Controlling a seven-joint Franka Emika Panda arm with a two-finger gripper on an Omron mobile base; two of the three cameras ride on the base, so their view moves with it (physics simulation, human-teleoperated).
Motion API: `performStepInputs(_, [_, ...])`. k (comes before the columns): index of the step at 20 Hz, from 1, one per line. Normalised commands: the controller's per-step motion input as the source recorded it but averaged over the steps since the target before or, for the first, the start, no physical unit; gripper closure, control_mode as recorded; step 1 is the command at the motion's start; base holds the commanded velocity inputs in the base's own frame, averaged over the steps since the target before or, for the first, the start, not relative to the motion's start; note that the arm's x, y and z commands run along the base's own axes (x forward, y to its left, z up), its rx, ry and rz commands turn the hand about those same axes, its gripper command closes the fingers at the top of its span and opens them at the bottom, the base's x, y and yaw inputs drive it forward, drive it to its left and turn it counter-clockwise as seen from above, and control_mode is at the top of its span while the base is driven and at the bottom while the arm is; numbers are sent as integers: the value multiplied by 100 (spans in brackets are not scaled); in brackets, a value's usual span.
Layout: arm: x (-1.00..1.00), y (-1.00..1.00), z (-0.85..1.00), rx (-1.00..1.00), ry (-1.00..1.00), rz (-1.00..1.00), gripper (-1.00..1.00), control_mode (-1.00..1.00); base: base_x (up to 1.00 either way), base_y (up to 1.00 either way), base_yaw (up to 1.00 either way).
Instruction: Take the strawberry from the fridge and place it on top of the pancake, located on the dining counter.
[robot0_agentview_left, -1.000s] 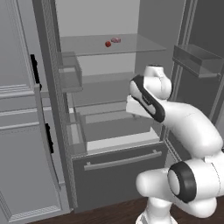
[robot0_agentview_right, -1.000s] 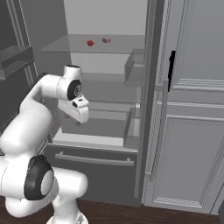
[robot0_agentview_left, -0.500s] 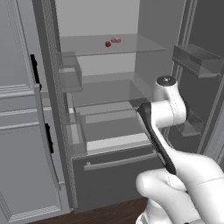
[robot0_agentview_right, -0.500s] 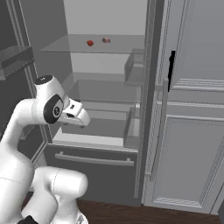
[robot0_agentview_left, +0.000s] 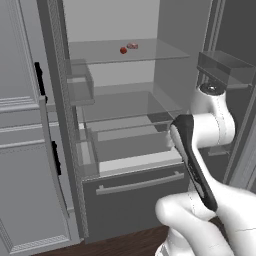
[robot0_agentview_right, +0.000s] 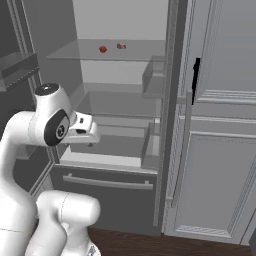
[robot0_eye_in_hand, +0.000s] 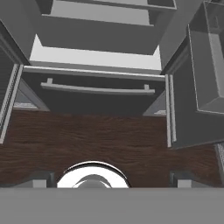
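The fridge (robot0_agentview_left: 135, 200) stands open in front of me, with pale walls and glass shelves. On its top shelf lies the strawberry (robot0_agentview_left: 123, 50), small and deep red, also seen from the other side as the strawberry (robot0_agentview_right: 103, 49). My gripper (robot0_eye_in_hand: 111, 177) is open and empty, its fingertips (robot0_eye_in_hand: 41, 177) set wide apart. It points down at the fridge's bottom drawer (robot0_eye_in_hand: 96, 98) and the dark wood floor. The hand (robot0_agentview_right: 85, 132) hangs in front of the lower shelves, well below the strawberry. The pancake and the dining counter are out of view.
A paler pinkish lump (robot0_agentview_left: 132, 45) lies just right of the strawberry. Open fridge doors with bins (robot0_agentview_left: 222, 67) flank the opening on both sides. Light-grey panelled cabinets (robot0_agentview_right: 220, 150) stand beside the fridge. My own arm (robot0_agentview_left: 200, 150) blocks the lower right of the left base view.
The arm has folded, its elbow swinging toward the cameras and dropping lower. The hand stays in front of the lower shelves. The jaws remain wide and the strawberry has not moved.
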Motion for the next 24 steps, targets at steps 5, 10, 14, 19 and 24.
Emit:
performStepInputs(5, [0,-1,-35,-1,1,2,-100,-100,0,0,0])
performStepInputs(10, [0,0,-38,-2,0,-20,-100,-100,0,0,0])
performStepInputs(14, [0,0,-32,0,0,-21,-100,-100,0,0,0])
performStepInputs(19, [0,2,-11,0,0,-6,-100,-100,0,0,0])
performStepInputs(24, [0,0,0,0,0,0,-100,-100,0,0,0])
